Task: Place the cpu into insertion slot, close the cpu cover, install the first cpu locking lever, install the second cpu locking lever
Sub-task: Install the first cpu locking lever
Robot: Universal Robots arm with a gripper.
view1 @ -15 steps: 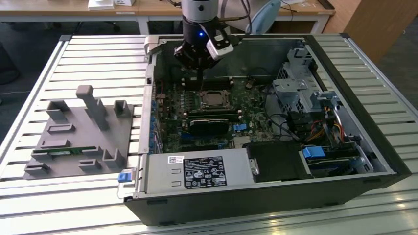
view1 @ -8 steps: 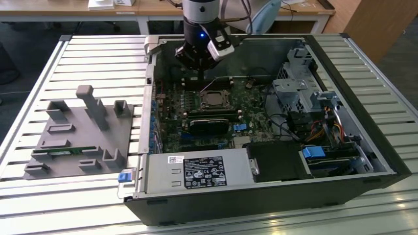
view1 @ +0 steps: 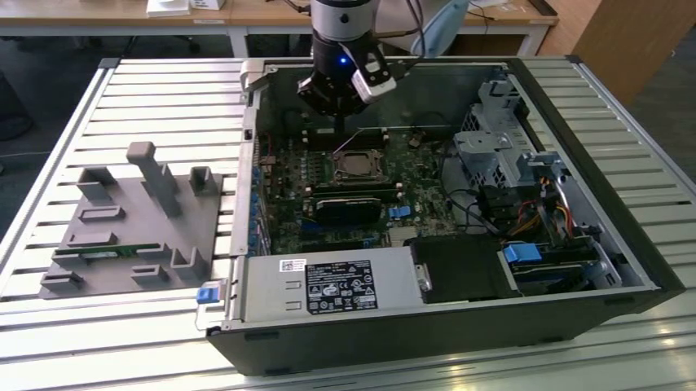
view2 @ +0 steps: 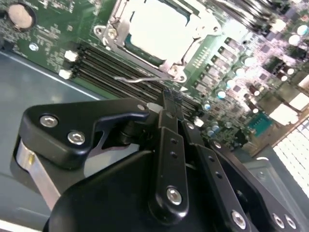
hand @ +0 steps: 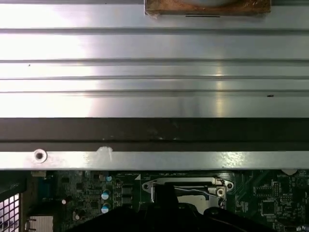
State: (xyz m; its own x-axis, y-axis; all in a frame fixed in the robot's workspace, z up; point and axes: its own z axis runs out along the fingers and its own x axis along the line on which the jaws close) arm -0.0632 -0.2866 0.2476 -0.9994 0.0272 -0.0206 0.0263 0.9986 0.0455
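Observation:
The cpu (view1: 356, 168) lies in its socket on the green motherboard, its silver top (view2: 159, 26) bright in the second wrist view. The cpu cover (view2: 112, 19), a grey metal frame, lies flat around it. A thin wire locking lever (view2: 137, 79) sticks up at an angle from the socket's corner, out over the memory slots. My gripper (view2: 172, 96) is shut, its black fingertips together right beside that lever; whether they touch it I cannot tell. In the exterior view my gripper (view1: 341, 138) hangs just behind the socket. The first wrist view catches the socket frame (hand: 212, 182) under the case wall.
The open computer case (view1: 588, 122) stands on a slatted metal table. A black card (view1: 354, 208) sits in front of the socket, memory slots (view2: 101, 63) beside it, a drive cage (view1: 495, 155) to the exterior view's right. A grey fixture (view1: 130, 220) lies outside, left.

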